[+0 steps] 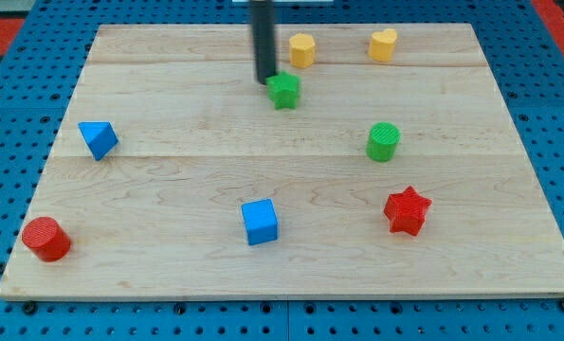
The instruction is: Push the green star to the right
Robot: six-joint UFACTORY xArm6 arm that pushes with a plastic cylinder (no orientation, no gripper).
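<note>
The board [168, 180] is showing pale wood with a fine grain. On it are lying a green star [284, 91], a green cylinder [383, 141], a red star [407, 210], a red cylinder [45, 239], a blue cube [260, 222], a blue block [99, 139] that is perhaps a triangle, and two yellow blocks [302, 49] [384, 44]. The rod [263, 43] is looking dark grey.

Bright, even overhead lighting, no harsh glare on the pale wooden board [291, 170]. Soft, short shadows tucked close under each block, most visible beneath the blue cube [260, 222] and red star [407, 210]. Sharp focus across the board centre; slight softness along the dark rod [263, 43], especially near the view's top edge. Colours saturated and clear. Mild perspective narrowing toward the view's top, no obvious bending at the edges.
</note>
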